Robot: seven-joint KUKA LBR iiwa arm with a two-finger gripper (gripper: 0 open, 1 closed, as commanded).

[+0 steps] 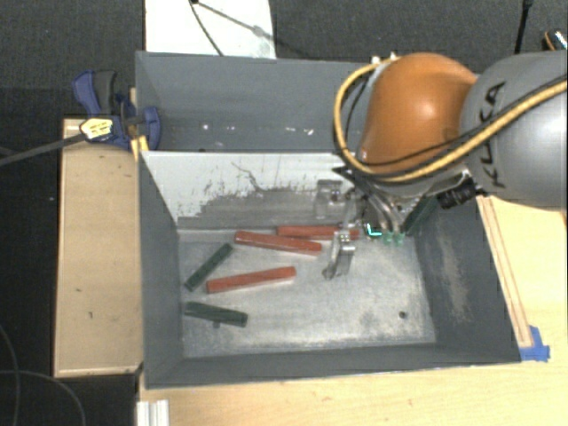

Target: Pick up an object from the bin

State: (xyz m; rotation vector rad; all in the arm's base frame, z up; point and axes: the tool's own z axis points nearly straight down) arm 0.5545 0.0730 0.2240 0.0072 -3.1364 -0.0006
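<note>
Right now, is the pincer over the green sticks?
No, the pincer hangs at the right end of two red sticks, apart from the green sticks at the left.

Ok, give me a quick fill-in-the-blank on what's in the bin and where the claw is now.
1. The number of red sticks in the bin is ___.
2. The two dark sticks near the left wall are ___ in colour.
3. The claw hangs at the ___ end of the upper two red sticks.
Missing words: three; green; right.
</note>
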